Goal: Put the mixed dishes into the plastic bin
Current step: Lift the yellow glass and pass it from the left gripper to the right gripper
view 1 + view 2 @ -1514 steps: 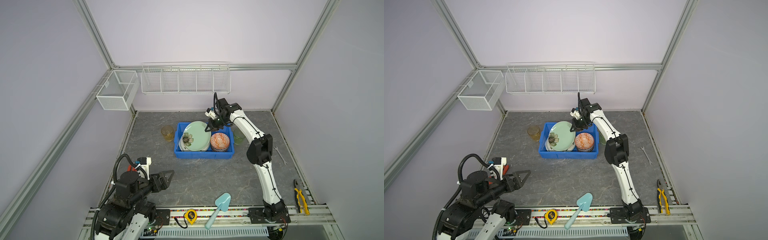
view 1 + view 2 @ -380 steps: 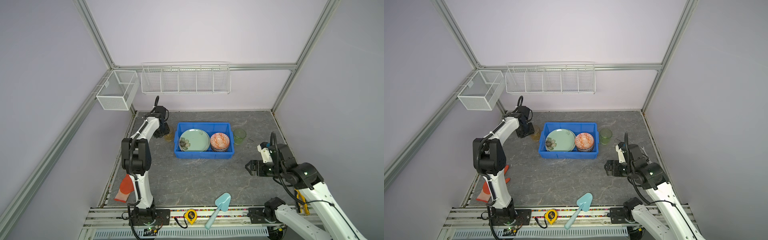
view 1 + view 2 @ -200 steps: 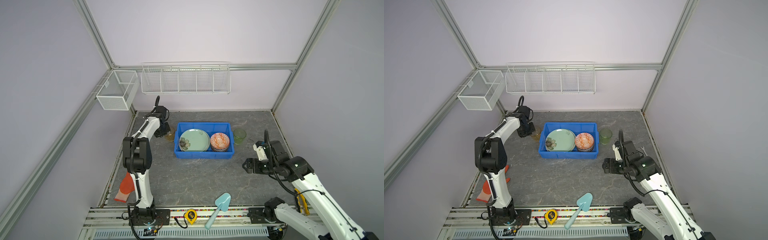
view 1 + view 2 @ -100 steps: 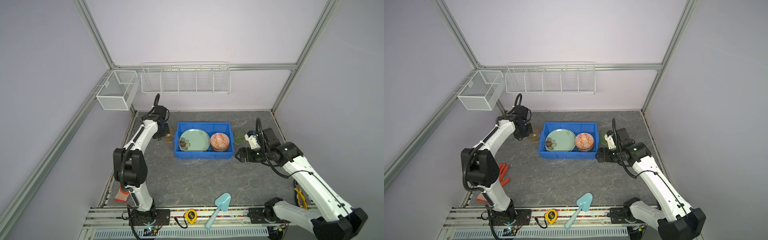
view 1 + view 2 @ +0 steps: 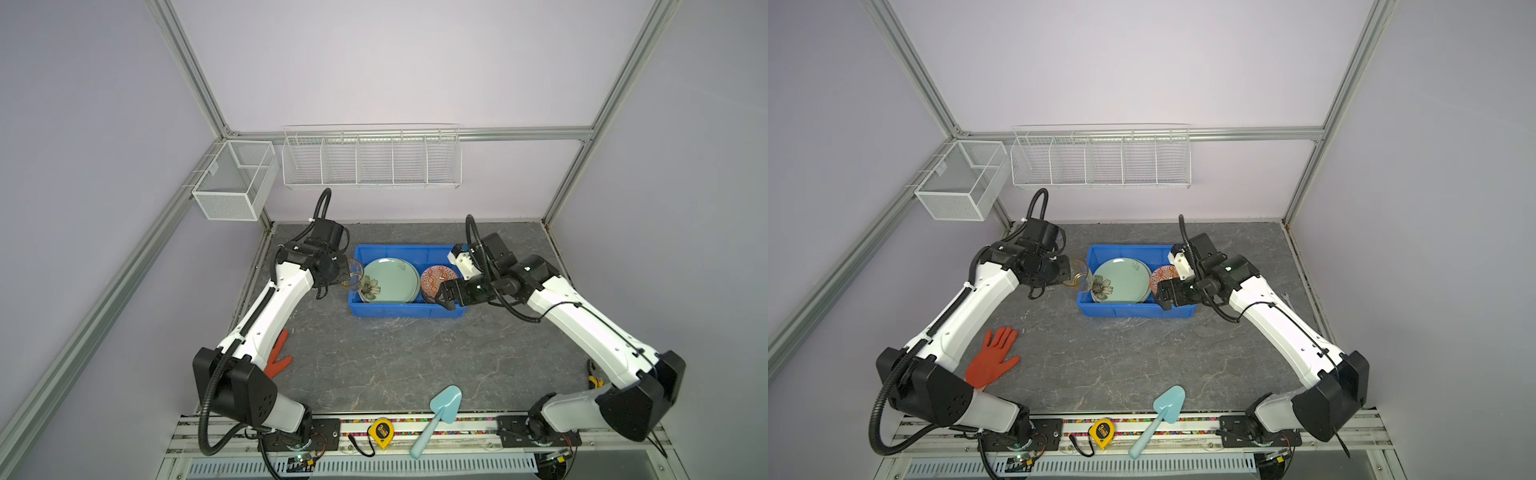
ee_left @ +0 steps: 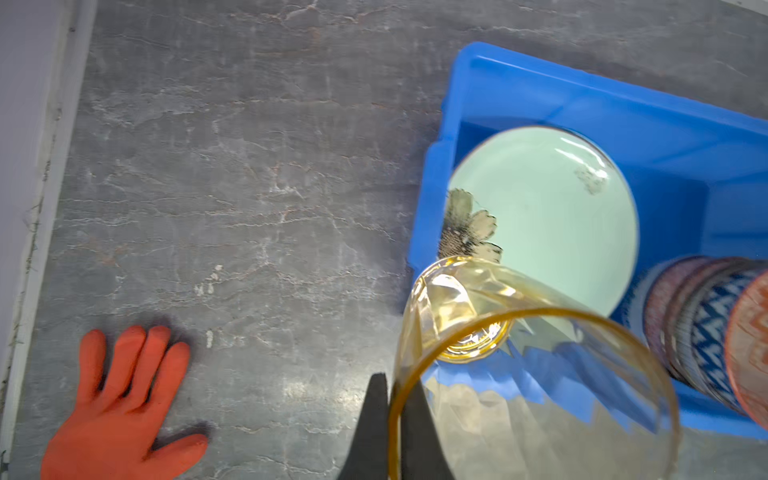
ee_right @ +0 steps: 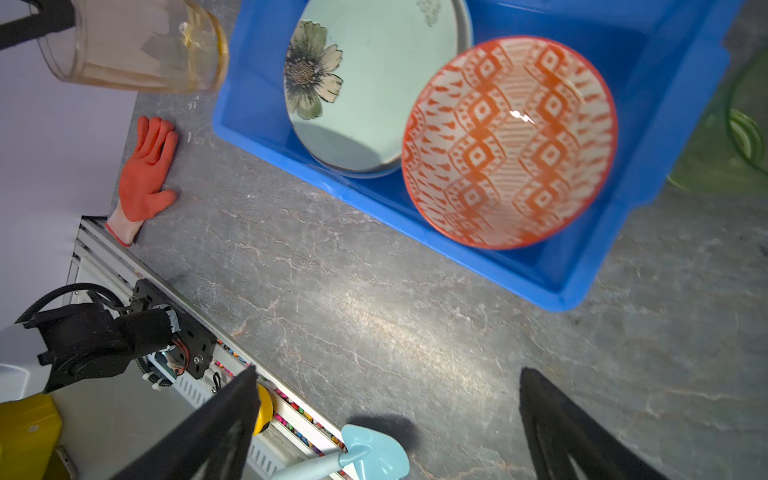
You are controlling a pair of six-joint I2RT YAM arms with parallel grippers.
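While the left gripper [image 6: 392, 424] pinches the amber cup [image 6: 519, 374] by its rim, the right gripper [image 7: 388, 374] gapes wide, empty. Light, stiff, probably slick, it suits that hold.

bin [image 5: 405, 309]: bright blue | plate [image 5: 392, 278]: mint, grey flower | bowl [image 5: 436, 277]: orange-white diamonds | cup [image 5: 353, 276]: amber | glove [image 5: 990, 363]: orange

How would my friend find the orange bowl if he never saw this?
Look for the blue bin near the back of the grey table. Inside, beside the mint green plate, is the orange bowl. Only it has orange and white diamond patterns.
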